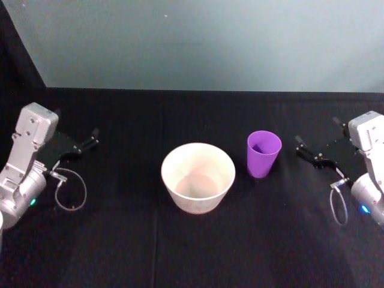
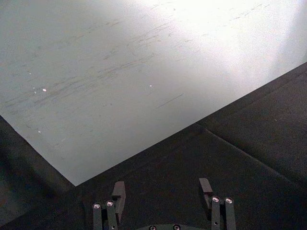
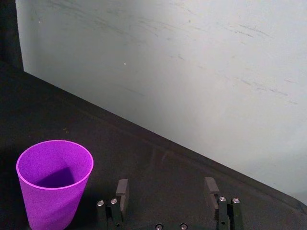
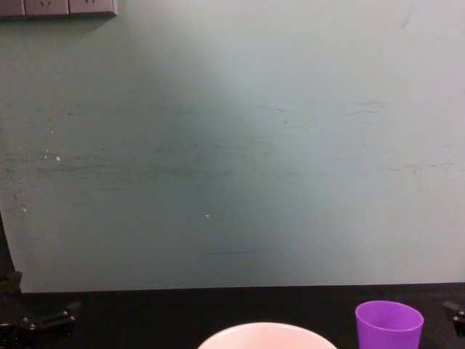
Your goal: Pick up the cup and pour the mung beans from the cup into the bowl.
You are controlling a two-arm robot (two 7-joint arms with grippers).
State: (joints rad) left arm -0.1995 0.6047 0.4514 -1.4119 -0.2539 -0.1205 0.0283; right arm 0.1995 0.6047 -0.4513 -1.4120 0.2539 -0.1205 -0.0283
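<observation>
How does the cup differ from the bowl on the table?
The cup is bright purple; the bowl is pale pinkish white. The cup is narrow and tapers to its base; the bowl is far wider. The cup stands to the right of the bowl. Both stand upright, mouths up, apart on the black table.

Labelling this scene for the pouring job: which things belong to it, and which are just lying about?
For the job: cup, bowl, right gripper (open, to the cup's right), left gripper (open, parked far left).
Just about: black table cover, pale wall, wall sockets.
</observation>
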